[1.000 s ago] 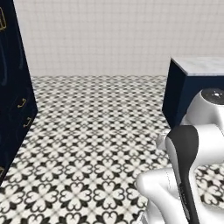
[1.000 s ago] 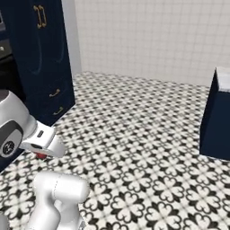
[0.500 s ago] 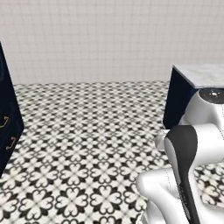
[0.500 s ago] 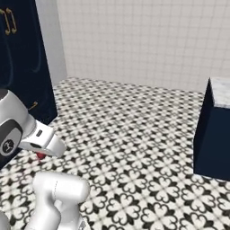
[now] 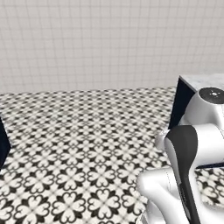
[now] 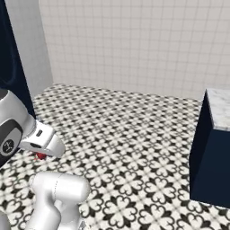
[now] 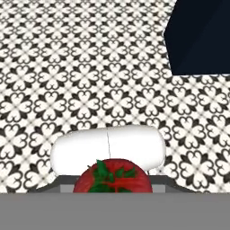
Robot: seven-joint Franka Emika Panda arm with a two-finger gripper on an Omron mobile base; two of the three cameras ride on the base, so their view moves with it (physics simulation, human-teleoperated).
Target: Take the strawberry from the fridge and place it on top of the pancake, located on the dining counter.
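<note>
Looking at your hand view, the strawberry (image 7: 112, 176) sits at the bottom center, its lower half cut off; the pincer (image 6: 41, 155) is clamped on it. At right, the counter (image 6: 221, 108) is cropped by the frame edge.

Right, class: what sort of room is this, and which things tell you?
Probably a kitchen: a marble-topped navy counter, a black-and-white patterned tile floor, a white tiled wall, and a strawberry in the gripper.
</note>
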